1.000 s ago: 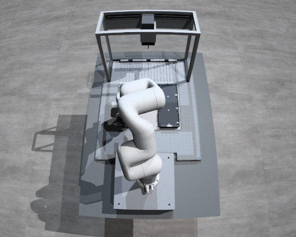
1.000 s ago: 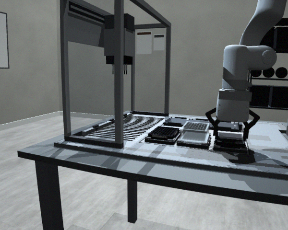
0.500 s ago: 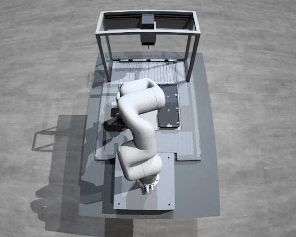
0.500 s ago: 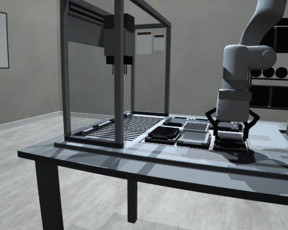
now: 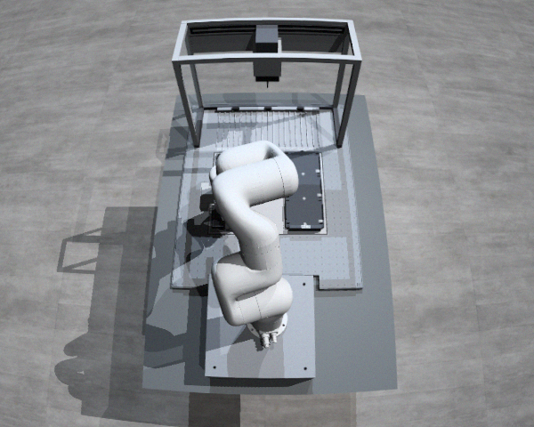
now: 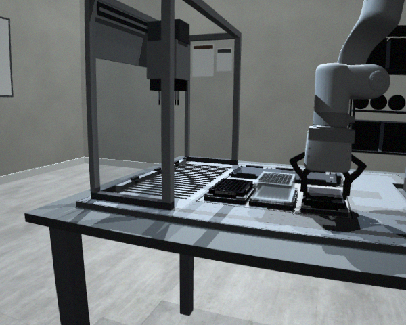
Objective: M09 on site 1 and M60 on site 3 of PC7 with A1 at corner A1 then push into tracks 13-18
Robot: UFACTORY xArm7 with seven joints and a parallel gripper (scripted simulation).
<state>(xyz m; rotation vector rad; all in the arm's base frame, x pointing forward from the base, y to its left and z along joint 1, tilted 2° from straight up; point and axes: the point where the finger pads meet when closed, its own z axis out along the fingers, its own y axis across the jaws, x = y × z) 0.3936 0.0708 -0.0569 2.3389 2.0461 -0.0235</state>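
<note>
Black fingers [image 6: 346,190] of the gripper [image 6: 325,193] stand wide, clamped on the pale plate [image 6: 323,191] in the nearest nest [image 6: 323,208]. At 9 o'clock: deep block [image 6: 273,191], dark plate [image 6: 230,187]. Carrier [image 5: 304,193] lies on the apron, arm [image 5: 251,193] overhanging its 9 o'clock edge.
</note>
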